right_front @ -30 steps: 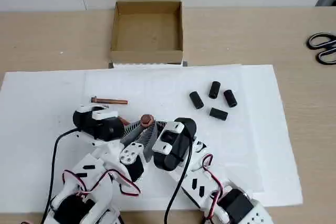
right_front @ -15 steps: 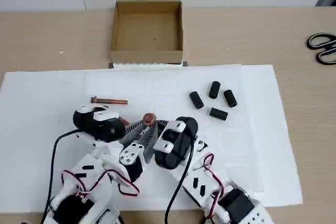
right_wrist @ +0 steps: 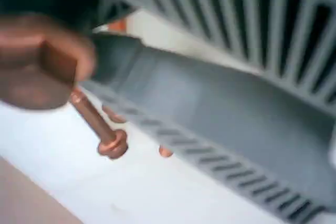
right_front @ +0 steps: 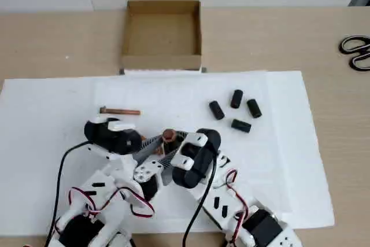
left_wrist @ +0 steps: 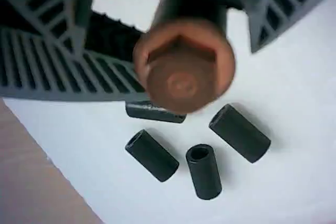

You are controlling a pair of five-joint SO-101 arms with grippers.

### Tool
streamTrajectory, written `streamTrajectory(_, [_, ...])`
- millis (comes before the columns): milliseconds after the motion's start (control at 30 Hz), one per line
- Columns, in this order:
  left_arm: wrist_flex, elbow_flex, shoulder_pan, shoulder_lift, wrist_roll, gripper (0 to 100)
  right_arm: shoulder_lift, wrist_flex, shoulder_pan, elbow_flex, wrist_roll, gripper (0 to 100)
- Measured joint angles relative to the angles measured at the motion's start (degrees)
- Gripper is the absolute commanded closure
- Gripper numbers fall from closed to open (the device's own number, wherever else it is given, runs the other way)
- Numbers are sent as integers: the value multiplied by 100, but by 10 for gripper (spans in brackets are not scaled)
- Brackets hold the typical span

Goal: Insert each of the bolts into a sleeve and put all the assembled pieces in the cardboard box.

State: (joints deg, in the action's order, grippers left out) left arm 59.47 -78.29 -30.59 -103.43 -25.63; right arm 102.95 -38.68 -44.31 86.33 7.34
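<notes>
Angling low over the white paper (right_front: 52, 108) on the bench (right_front: 58, 39), the ribbed grey left gripper (right_front: 160, 141) holds its jaws open around a copper bolt (right_front: 168, 136) with a raised hex head on a round flange, the right gripper (right_front: 175, 141) alongside, its grip unclear.

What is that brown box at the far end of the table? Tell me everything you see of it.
The cardboard box is a shallow, square, open-topped tray of plain brown card with low upright walls, nothing inside. It sits flat on the wooden table, just beyond the far edge of the white paper.
</notes>
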Motion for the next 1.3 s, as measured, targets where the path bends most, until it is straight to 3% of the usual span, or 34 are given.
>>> streamTrajectory(133, [9,123,475,9,246,825,9,0,-18,97,0,997])
streamTrajectory(367, [-352,369,1029,9,448,998,9,9,-9,352,-9,997])
streamTrajectory(533, [-633,378,1064,9,448,994,9,9,53,404,-9,997])
streamTrajectory(800, [-782,422,1231,9,457,994,9,-70,967,404,-9,997])
streamTrajectory(900, [-835,484,1697,9,466,994,9,-334,1345,404,-35,997])
streamTrajectory(1033, [-782,387,2444,9,800,994,9,-563,1987,404,-668,997])
streamTrajectory(1300, [132,-9,3226,9,1002,994,0,-1204,2778,229,-1327,997])
